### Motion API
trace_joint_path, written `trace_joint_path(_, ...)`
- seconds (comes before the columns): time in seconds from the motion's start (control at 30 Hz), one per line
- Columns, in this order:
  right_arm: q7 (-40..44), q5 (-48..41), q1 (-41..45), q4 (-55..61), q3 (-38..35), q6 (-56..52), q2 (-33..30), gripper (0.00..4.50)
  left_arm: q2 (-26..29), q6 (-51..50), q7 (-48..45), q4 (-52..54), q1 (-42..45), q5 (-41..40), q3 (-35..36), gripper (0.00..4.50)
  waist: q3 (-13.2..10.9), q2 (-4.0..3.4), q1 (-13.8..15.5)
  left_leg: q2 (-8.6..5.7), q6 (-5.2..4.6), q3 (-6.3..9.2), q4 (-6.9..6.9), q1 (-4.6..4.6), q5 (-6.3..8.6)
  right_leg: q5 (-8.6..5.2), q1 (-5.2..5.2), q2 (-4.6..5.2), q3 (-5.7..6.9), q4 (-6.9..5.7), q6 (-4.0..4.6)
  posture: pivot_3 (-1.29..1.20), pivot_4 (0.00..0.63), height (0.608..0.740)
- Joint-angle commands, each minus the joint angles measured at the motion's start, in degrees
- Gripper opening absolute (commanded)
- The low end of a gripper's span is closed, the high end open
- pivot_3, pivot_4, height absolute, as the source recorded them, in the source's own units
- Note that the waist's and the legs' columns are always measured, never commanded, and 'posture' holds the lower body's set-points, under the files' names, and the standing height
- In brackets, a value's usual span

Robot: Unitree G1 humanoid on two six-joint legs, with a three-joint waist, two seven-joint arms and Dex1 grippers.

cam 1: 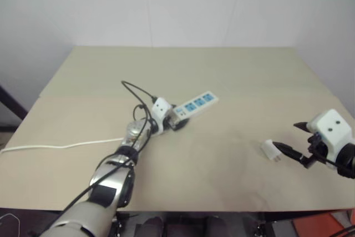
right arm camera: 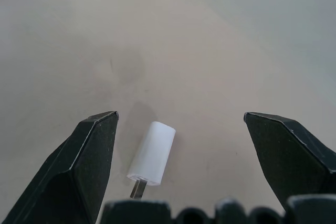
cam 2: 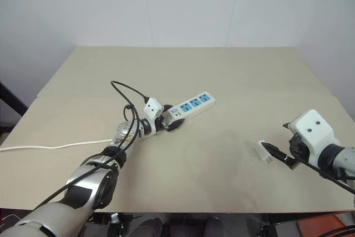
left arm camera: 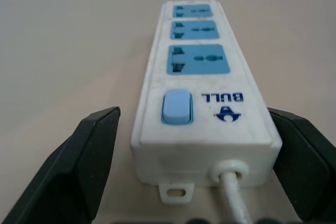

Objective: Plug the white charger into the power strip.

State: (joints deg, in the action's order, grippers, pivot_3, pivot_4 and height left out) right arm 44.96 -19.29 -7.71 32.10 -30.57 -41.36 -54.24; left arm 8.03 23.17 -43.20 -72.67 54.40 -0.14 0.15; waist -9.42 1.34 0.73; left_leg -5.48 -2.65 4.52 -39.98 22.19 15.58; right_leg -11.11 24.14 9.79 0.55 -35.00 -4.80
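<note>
**Both grippers poised over their targets, before any grasp**

Left to right. The left gripper [left arm camera: 193,145] reaches level across the table with its fingers spread, one on each side of the switch end of the power strip [cam 1: 194,105], neither visibly pressing on the casing. The power strip lies flat near the table's middle, its three blue socket panels running away toward the far right and its thin white cord [cam 1: 61,146] trailing off over the left edge. To steady the strip well, the fingers should probably close squarely on the two long sides, clear of the blue switch [left arm camera: 176,107] and the cord's exit. At the near right, the white charger [right arm camera: 152,153] lies on its side, well apart from the strip, prongs pointing back at the right gripper [right arm camera: 181,156], whose fingers stand wide open well above it, not touching. A grasp across the charger's body, leaving the prongs free, seems best. The table [cam 1: 233,70] is plain beige, bare otherwise, backed by a white wall [cam 1: 166,4].
</note>
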Motion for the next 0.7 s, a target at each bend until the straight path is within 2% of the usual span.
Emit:
trace_joint_path(0.03,-0.3,-0.1,-0.1,1.7,-3.1,-0.1,-0.5,4.50,-0.7,-2.5,-1.1,-1.0,0.4,-1.0,1.7,4.10,0.0,-0.01,0.0,0.00,0.01,0.00,0.00,0.00,-0.01,0.00,0.00,0.00,0.00,0.00,0.00,0.00,0.150,0.740)
trace_joint_path(0.13,-0.3,-0.2,0.4,1.7,-2.9,-0.3,-0.8,4.50,-0.9,-3.8,-2.8,-1.0,0.6,-1.9,3.1,3.30,0.0,-0.01,0.0,0.00,0.00,0.00,-0.02,-0.02,0.00,0.00,-0.01,0.00,0.00,-0.01,0.00,0.00,0.150,0.740)
trace_joint_path(0.27,-0.4,-0.2,1.3,1.3,-2.3,-0.4,-1.3,4.50,-0.5,-3.4,-3.4,-0.5,0.5,0.2,1.5,3.28,0.0,-0.01,0.0,0.00,0.00,0.00,-0.02,-0.03,0.00,0.00,-0.02,0.00,0.00,-0.01,-0.01,0.00,0.150,0.740)
trace_joint_path(0.47,1.0,-3.4,4.2,2.1,0.8,-6.6,-4.3,4.50,1.9,0.2,-12.2,2.3,0.0,1.0,-0.5,3.28,0.0,-0.01,-0.1,0.00,0.00,-0.01,-0.02,0.01,0.00,0.01,0.01,0.00,0.00,0.00,0.00,0.00,0.150,0.740)
trace_joint_path(0.57,-0.5,-4.8,10.3,2.3,6.2,-13.2,-7.8,4.50,3.5,1.9,-16.1,4.2,-0.6,1.0,-1.4,3.28,0.0,-0.02,-0.4,0.05,0.00,-0.02,-0.03,0.01,0.00,0.03,0.03,-0.03,0.00,0.00,0.03,0.00,0.150,0.740)
trace_joint_path(0.7,-4.3,-6.6,25.2,-0.4,18.0,-24.2,-7.3,4.50,5.6,4.2,-21.5,7.1,-2.0,1.1,-2.8,3.28,0.0,-0.01,-0.6,0.14,0.01,-0.02,-0.04,0.06,0.00,0.06,0.10,-0.08,-0.01,0.02,0.08,0.00,0.150,0.740)
